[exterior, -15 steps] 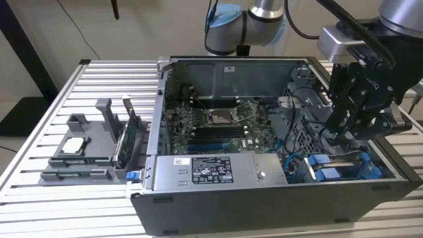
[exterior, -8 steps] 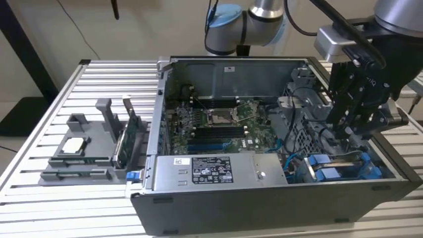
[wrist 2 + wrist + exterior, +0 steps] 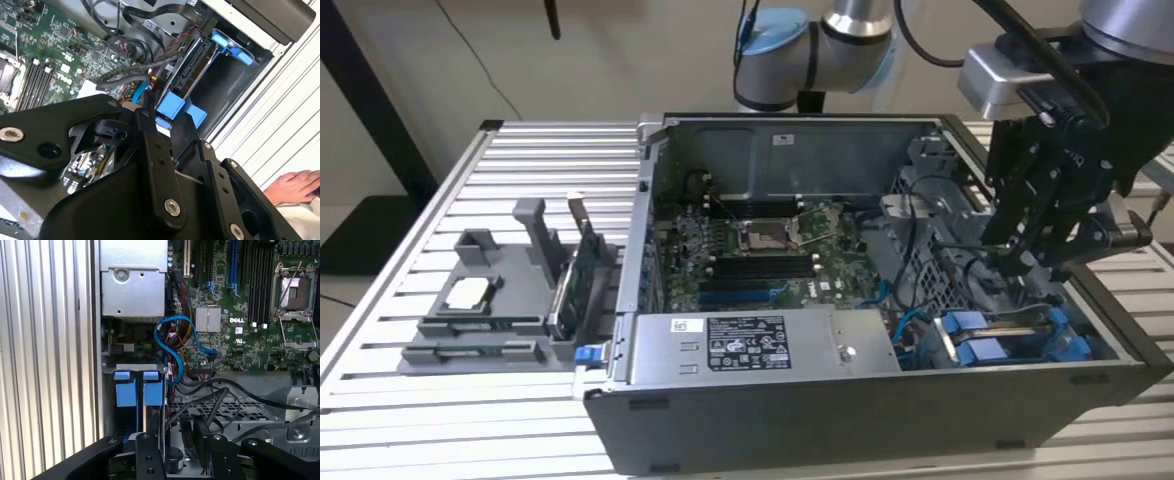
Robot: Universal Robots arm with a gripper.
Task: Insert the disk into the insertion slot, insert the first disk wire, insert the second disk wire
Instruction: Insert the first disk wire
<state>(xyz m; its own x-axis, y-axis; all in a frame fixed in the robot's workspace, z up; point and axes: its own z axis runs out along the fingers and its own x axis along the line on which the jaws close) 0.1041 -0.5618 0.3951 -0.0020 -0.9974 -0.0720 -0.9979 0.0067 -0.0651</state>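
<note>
I'm looking at an opened computer case lying on a slatted metal desk. The arm reaches in from above on the exterior view's right. Its black claw hangs above the case, just over the corner where the bright blue plastic shows. The claw is partly open, but I cannot tell from here whether it has hold of anything. The disk stands on edge in the insertion slot, framed in blue plastic and set against one side of the dark bay. Its connector edge faces into the case and the rest of the bay beside it is a dark hollow. A blue cable loops from the green motherboard towards the blue tabs. In the second wrist view a blue cable lies right by the claw's tip, but I can't make out whether anything is plugged into the disk. A bundle of black cables trails across the metal cage next to the slot. Along the case's near wall sits a grey box with a white sticker, well apart from the claw. On the desk at the exterior view's left stands a grey fixture with a few boards and parts in it. In the second wrist view a person's hand rests at the desk's edge, outside the case.
</note>
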